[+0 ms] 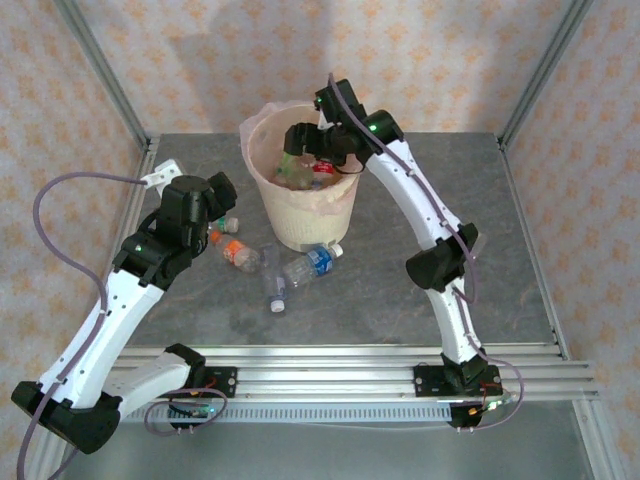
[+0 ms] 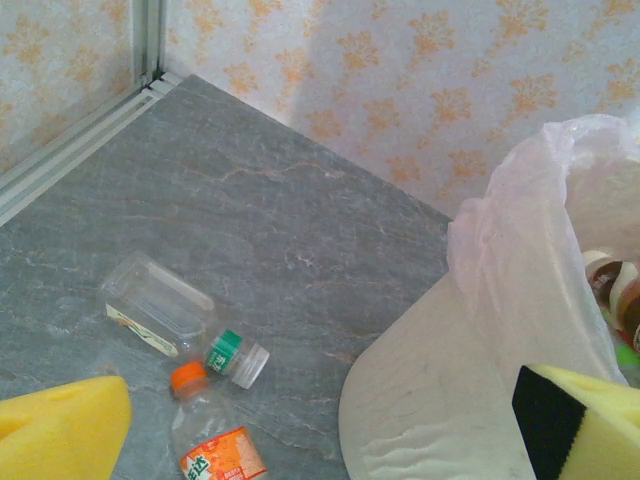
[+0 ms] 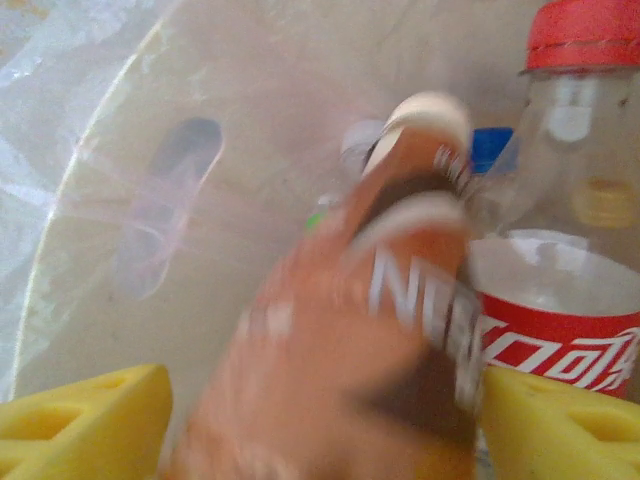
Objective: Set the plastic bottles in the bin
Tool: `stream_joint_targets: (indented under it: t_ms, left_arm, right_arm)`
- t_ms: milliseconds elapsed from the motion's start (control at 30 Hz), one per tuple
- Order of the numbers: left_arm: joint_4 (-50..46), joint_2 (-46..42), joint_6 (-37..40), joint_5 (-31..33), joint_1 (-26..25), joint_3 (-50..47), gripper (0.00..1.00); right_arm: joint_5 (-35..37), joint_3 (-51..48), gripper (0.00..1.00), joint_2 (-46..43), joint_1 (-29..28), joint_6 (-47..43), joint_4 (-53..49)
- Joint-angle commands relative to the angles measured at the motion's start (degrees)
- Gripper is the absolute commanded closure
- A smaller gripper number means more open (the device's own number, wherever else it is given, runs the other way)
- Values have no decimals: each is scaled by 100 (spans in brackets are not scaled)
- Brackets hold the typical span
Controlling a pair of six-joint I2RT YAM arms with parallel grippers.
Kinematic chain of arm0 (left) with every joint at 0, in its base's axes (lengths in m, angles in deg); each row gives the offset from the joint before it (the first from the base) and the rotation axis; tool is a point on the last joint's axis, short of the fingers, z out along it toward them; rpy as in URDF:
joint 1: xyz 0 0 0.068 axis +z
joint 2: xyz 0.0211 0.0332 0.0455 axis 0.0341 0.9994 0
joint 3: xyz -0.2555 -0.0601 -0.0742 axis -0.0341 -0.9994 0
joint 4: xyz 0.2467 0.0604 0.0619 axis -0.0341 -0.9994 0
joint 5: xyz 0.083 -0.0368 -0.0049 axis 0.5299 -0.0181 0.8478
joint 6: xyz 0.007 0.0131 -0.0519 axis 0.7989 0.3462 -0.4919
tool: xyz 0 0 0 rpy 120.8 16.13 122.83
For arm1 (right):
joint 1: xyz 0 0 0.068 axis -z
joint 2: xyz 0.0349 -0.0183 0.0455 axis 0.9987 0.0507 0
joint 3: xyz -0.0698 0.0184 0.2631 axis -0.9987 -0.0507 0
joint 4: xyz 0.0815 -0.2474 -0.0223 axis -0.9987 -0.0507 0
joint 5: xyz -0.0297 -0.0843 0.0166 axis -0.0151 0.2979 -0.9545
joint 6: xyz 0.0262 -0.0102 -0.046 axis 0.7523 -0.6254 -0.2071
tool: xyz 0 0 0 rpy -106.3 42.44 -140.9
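Observation:
The bin (image 1: 310, 222), a cream bucket with a pinkish bag over its rim, stands at the back middle with several plastic bottles inside. My right gripper (image 1: 312, 140) hangs over its mouth, open. A blurred orange-brown bottle (image 3: 350, 330) lies loose between its yellow pads (image 3: 85, 425), above a red-capped cola bottle (image 3: 570, 200). My left gripper (image 1: 210, 200) is open and empty, left of the bin (image 2: 440, 400). Below it lie a clear green-capped bottle (image 2: 165, 315) and an orange-capped bottle (image 2: 205, 430). A blue-labelled bottle (image 1: 310, 265) and a clear one (image 1: 275, 290) lie in front of the bin.
Patterned walls with metal frame posts (image 1: 100, 75) close in the grey table (image 1: 400, 300) at the back and sides. An aluminium rail (image 1: 330, 375) runs along the near edge between the arm bases. Open tabletop lies right of the bin.

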Motion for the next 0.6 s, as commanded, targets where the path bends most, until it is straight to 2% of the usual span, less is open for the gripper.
stream_joint_targets:
  t_ms: [0,300,433,567]
  left_arm:
    - [126,-50,-80,181,58,-55,0]
    - [144,-33,-80,182,67,-73,0]
    - [144,-19,-84,149,67,-73,0]
    - [133,-16,-72,183,73,-75,0]
  right_arm:
    - [-401,266,16,-4,-77,116,98]
    - [-1083,265,17,-156,-141,288,298]
    - [-1029,283,17,-200,-172,162,318]
    - [-837,327,25,-320,-180,-81,250]
